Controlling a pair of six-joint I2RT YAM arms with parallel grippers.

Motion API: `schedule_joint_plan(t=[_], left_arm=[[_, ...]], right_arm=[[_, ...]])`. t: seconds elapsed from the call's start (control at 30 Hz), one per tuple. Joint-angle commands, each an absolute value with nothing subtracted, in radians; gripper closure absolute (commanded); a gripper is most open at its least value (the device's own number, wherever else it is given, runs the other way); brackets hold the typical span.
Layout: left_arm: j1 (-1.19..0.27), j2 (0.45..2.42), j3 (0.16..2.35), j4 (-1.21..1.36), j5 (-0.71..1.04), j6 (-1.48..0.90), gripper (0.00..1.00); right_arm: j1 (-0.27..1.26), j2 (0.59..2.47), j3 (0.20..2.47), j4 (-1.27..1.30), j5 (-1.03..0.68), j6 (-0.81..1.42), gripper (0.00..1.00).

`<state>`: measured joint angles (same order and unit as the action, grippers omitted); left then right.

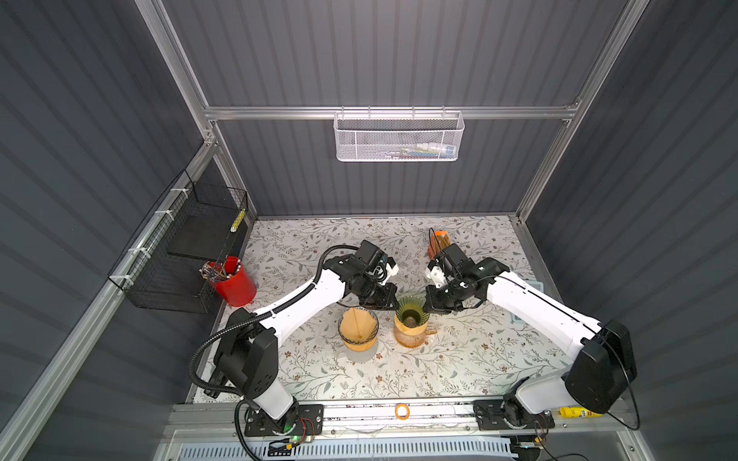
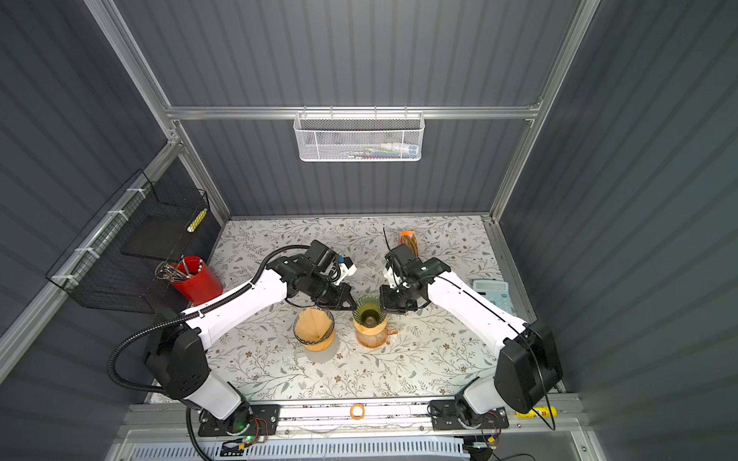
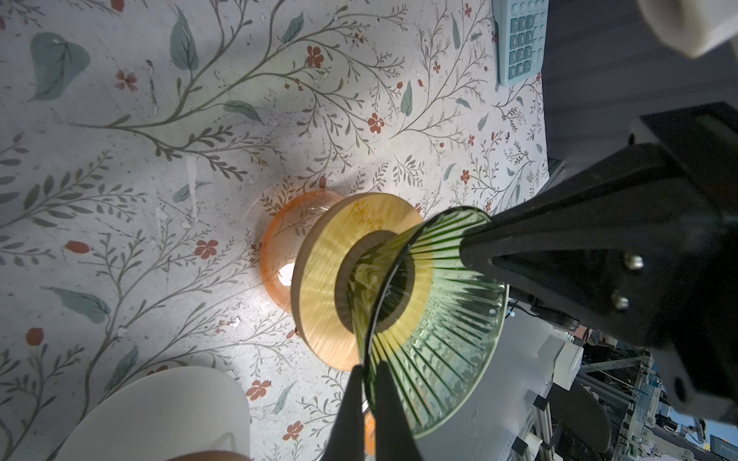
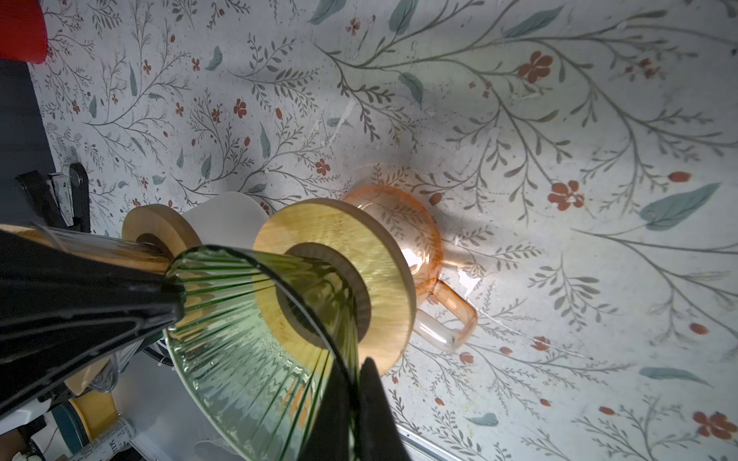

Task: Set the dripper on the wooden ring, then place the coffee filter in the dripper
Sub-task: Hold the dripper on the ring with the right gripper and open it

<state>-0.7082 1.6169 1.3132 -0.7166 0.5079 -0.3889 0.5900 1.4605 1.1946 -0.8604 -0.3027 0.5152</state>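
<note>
A green ribbed glass dripper [image 1: 411, 313] [image 2: 369, 313] stands on a wooden collar [image 3: 319, 287] over an orange glass carafe [image 4: 415, 227] mid-table. My left gripper [image 1: 393, 305] [image 3: 365, 371] is shut on the dripper's left rim, one finger inside the glass and one outside. Opposite it, my right gripper [image 1: 426, 309] [image 4: 357, 367] is shut on the right rim in the same way. The green dripper [image 3: 431, 319] [image 4: 247, 331] holds no paper. A brown paper coffee filter [image 1: 355, 325] [image 2: 313, 327] sits in a second, clear dripper on a white base [image 3: 159, 411], just left of the green one.
A red cup of pens [image 1: 233, 281] and a black wire basket [image 1: 187, 247] stand at the left edge. An orange holder [image 1: 438, 239] is behind the right gripper. A pale blue calculator [image 2: 493, 293] lies at the right. An orange tape ring [image 1: 401, 411] rests on the front rail.
</note>
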Motion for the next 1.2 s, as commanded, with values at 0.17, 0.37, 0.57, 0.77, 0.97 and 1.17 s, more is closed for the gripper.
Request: schedule_joint_plan(t=[0.17, 0.37, 0.57, 0.77, 0.97, 1.17], left_arm=[[-0.744, 1.655, 1.278, -0.756, 0.51, -0.347, 0.93], [-0.747, 1.645, 1.284, -0.752, 0.488, -0.35, 0.94], [-0.748, 1.644, 1.304, -0.752, 0.475, -0.354, 0.94], [-0.749, 1.626, 1.338, -0.753, 0.459, -0.358, 0.92], [-0.748, 1.615, 1.348, -0.75, 0.457, -0.362, 0.89], [-0.749, 1.608, 1.349, -0.75, 0.445, -0.361, 0.86]], right_arm=[[0.594, 1.504, 1.146, -0.864, -0.238, 0.502, 1.0], [0.595, 1.506, 1.15, -0.857, -0.235, 0.505, 1.0], [0.594, 1.51, 1.175, -0.867, -0.239, 0.502, 1.0], [0.594, 1.504, 1.216, -0.889, -0.239, 0.496, 1.0], [0.594, 1.501, 1.239, -0.891, -0.248, 0.498, 0.96], [0.594, 1.5, 1.251, -0.889, -0.261, 0.504, 0.92]])
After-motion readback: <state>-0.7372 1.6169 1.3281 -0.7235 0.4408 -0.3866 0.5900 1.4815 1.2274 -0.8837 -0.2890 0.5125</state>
